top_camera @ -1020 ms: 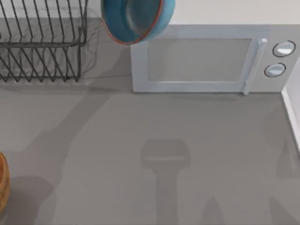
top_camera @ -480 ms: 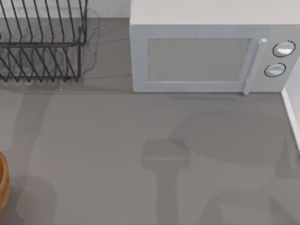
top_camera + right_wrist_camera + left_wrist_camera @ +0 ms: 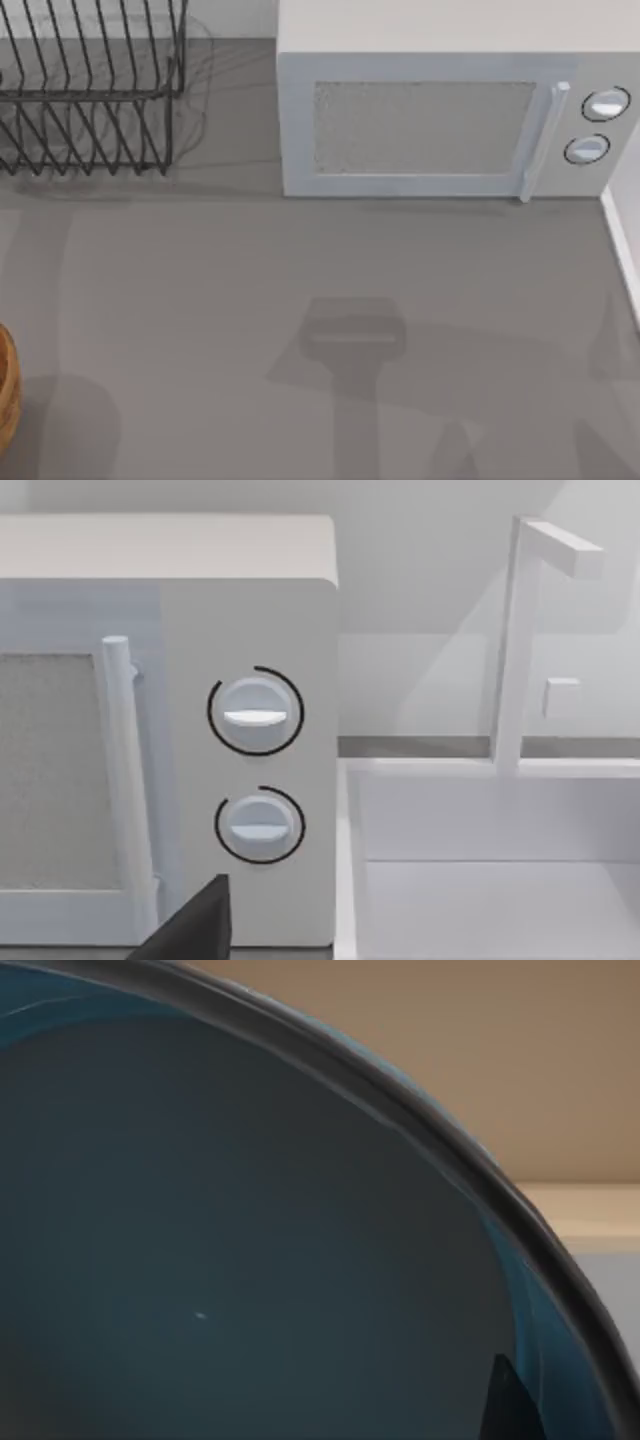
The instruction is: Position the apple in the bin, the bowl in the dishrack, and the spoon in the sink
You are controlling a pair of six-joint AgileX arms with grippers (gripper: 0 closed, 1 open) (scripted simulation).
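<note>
Left hand's grip I cannot tell, though the bowl [image 3: 250, 1260] looms close at my wrist: rigid, glossy, likely slippery, best pinched across its rim for the dishrack [image 3: 90, 90].

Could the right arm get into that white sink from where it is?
Probably yes. In the right wrist view the sink lies open just beside the microwave, with only the thin faucet standing at its back.
</note>
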